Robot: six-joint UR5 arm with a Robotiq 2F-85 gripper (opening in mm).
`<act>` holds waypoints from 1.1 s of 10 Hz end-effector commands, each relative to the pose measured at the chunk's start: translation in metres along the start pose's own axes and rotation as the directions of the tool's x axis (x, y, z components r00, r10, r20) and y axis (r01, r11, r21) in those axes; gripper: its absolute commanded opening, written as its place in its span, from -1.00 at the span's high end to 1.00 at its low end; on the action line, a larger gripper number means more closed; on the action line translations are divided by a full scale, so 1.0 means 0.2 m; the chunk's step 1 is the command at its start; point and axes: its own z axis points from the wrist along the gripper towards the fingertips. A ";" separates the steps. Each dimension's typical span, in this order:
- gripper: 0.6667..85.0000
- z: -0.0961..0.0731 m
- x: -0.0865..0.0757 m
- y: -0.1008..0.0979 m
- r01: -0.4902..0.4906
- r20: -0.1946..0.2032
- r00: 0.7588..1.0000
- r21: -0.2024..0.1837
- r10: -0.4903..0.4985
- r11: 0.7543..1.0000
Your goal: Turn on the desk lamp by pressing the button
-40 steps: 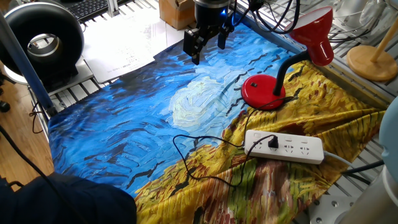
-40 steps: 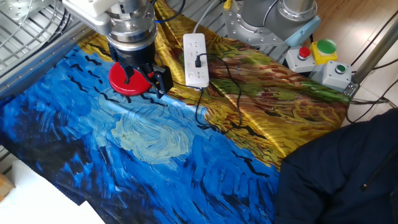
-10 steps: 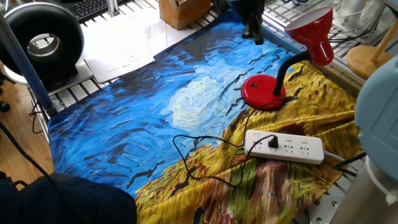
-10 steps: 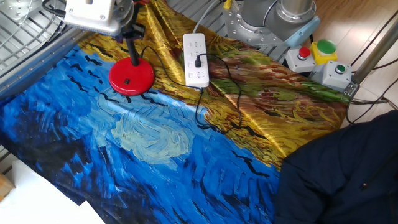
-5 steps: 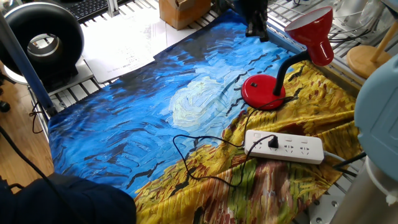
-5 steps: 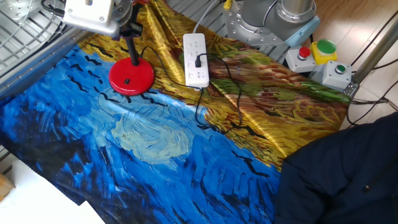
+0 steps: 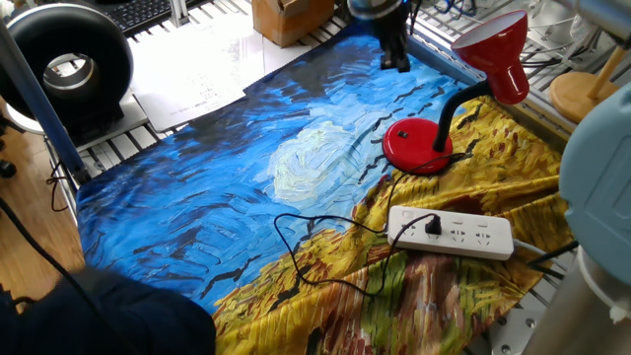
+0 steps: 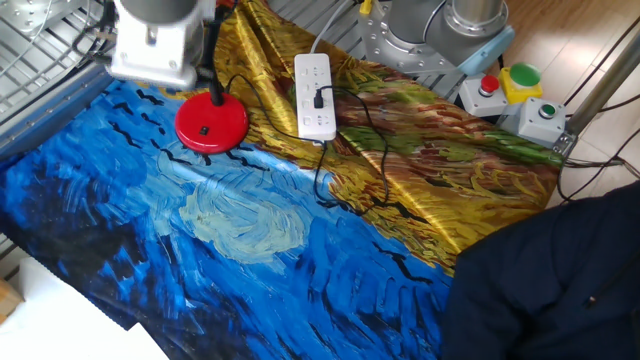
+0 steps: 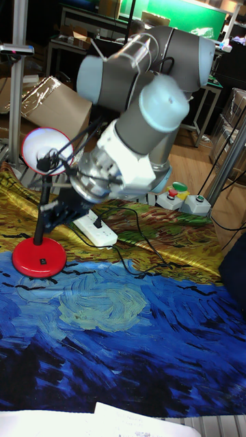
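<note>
The desk lamp stands on the painted cloth, with a round red base point(image 7: 417, 146), a bent black neck and a red shade point(image 7: 498, 54). A small black button point(image 8: 203, 129) sits on top of the base point(image 8: 211, 125). In the tall fixed view the inside of the shade point(image 9: 44, 150) looks bright white above the base point(image 9: 39, 258). My gripper point(image 7: 395, 57) hangs above the cloth's far edge, behind and left of the base and apart from it. Its dark fingers point(image 9: 58, 213) hover beside the lamp's neck, and no gap between them can be made out. The white wrist housing point(image 8: 155, 45) hides the fingers in the other fixed view.
A white power strip point(image 7: 452, 232) with one black plug lies in front of the lamp, its cord point(image 7: 296, 237) looping over the cloth. A cardboard box point(image 7: 286, 18), a black ring-shaped device point(image 7: 67, 69) and a wooden stand point(image 7: 590, 99) border the cloth. Button boxes point(image 8: 515, 90) sit beside the arm's base.
Four seconds ago the gripper hung higher over the cloth left of the lamp base. It has since sunk slightly and moved behind the lamp and, in the last half second, shifted slightly left.
</note>
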 end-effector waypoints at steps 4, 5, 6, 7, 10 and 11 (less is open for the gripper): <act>0.98 0.16 -0.10 0.04 0.051 0.032 0.998 0.018 -0.052 0.999; 0.98 0.17 -0.10 0.05 0.048 0.033 0.998 0.019 -0.048 0.999; 0.98 0.18 -0.09 0.05 0.048 0.032 0.998 0.020 -0.048 0.999; 0.98 0.20 -0.09 0.05 0.052 0.040 0.998 0.016 -0.052 0.999; 0.98 0.21 -0.07 0.04 0.103 0.061 0.993 0.019 -0.104 0.994; 0.98 0.19 -0.06 0.03 0.117 0.060 0.991 0.019 -0.118 0.993</act>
